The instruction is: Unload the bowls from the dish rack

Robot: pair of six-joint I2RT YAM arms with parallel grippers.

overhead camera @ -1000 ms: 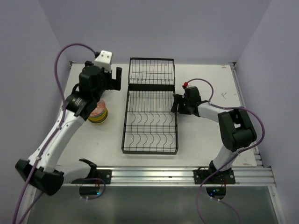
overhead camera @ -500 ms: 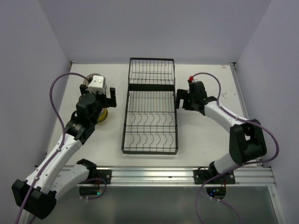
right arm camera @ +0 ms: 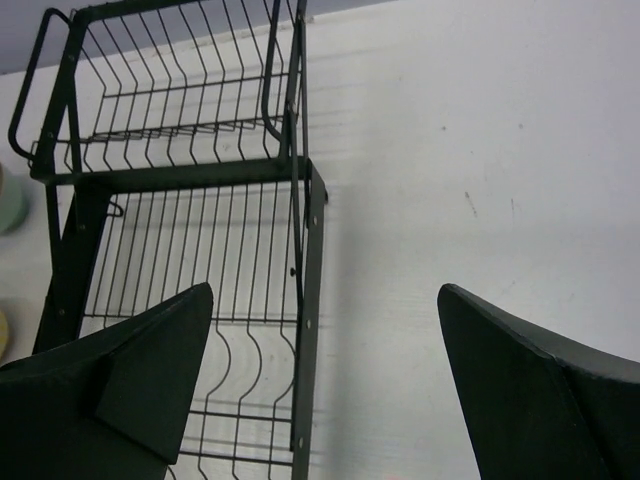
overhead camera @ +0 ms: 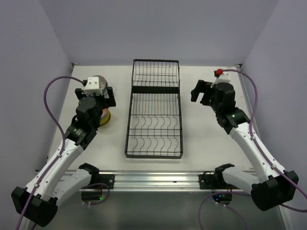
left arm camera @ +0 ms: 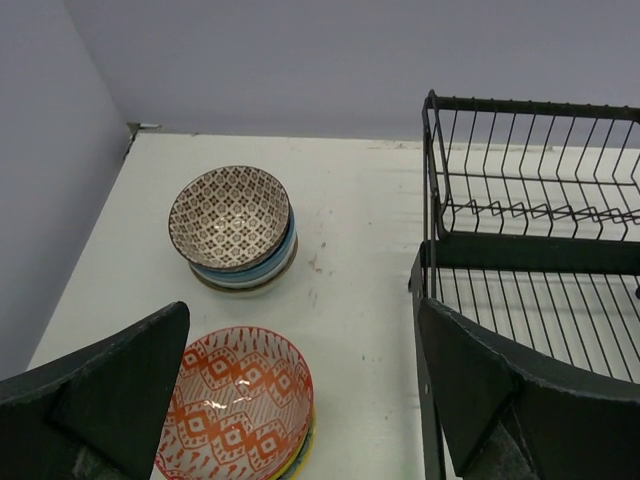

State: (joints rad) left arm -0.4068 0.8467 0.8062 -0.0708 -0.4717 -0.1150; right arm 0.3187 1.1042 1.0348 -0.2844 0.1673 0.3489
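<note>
The black wire dish rack (overhead camera: 153,115) lies in the middle of the table, and its slots hold no bowls in any view. Two stacks of bowls stand left of it. One is topped by a brown-patterned bowl (left arm camera: 230,218), the other by an orange-patterned bowl (left arm camera: 240,400). From above, the nearer stack (overhead camera: 104,120) peeks out beneath my left arm. My left gripper (left arm camera: 303,310) hangs open above the bowl stacks. My right gripper (overhead camera: 201,91) is open and holds nothing, hovering over the table just right of the rack.
A pale mint bowl edge (right arm camera: 8,200) shows beyond the rack's far side in the right wrist view. Grey walls close in the table on the left, back and right. Bare white tabletop (overhead camera: 216,134) lies right of the rack.
The right gripper has swung up and to the right, away from the rack's side, and opened wide. The left gripper has drawn back a little, staying above the bowl stacks.
</note>
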